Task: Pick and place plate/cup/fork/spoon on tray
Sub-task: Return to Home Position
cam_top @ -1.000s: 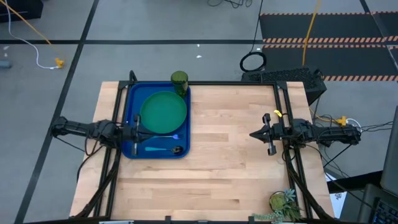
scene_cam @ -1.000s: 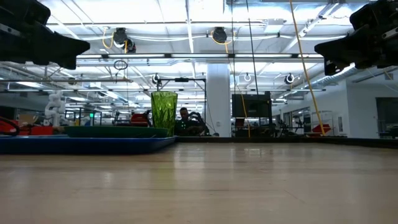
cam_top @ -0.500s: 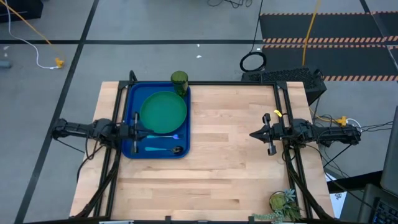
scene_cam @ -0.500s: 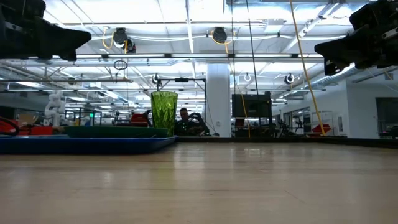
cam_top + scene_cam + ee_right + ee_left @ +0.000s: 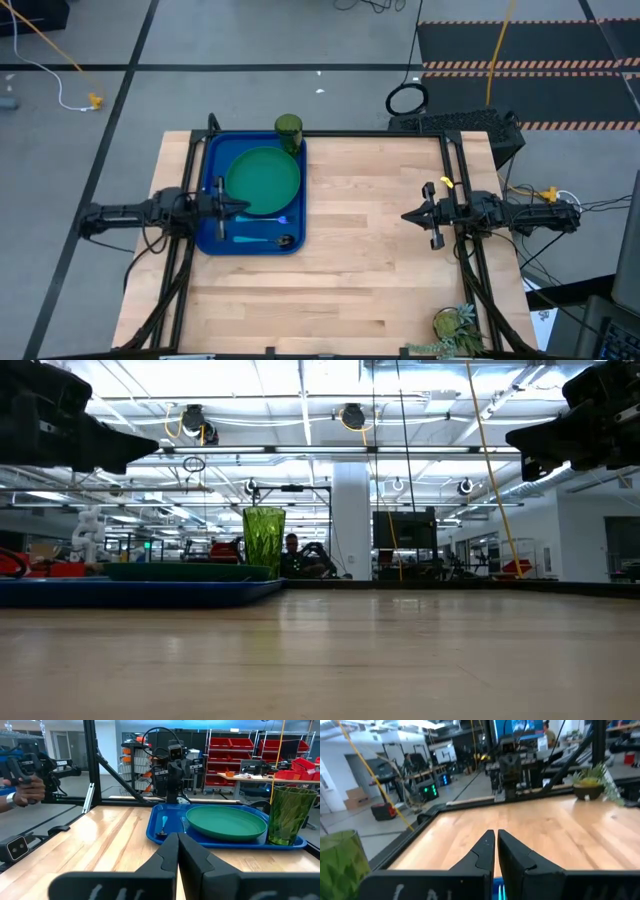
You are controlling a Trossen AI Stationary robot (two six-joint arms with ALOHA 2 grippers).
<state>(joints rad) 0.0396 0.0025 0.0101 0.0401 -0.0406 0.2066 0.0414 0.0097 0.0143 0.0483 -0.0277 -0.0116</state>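
Observation:
The blue tray (image 5: 212, 180) lies at the table's far left. On it rest the teal plate (image 5: 262, 182), the olive-green cup (image 5: 288, 130) upright in the tray's far right corner, the fork (image 5: 268, 218) just near of the plate, and the spoon (image 5: 262, 241) with its dark bowl toward the table's right. My left gripper (image 5: 244, 207) is shut and empty, well above the tray's left part, as the low view (image 5: 150, 448) shows. My right gripper (image 5: 405, 215) is shut and empty, high over the table's right half. The right wrist view shows the tray (image 5: 160, 837), plate (image 5: 226, 821), cup (image 5: 290, 815) and spoon (image 5: 163, 827).
A potted plant (image 5: 455, 325) stands at the table's near right corner. Bare wood lies between the tray and my right gripper. Black frame rails (image 5: 190, 170) run along the table's left and right sides. A person's hand (image 5: 25, 787) shows beyond the table.
My left gripper has shifted a little toward the table's right over the tray, rising slightly and then dipping again, and has stayed shut. The things on the tray have kept still.

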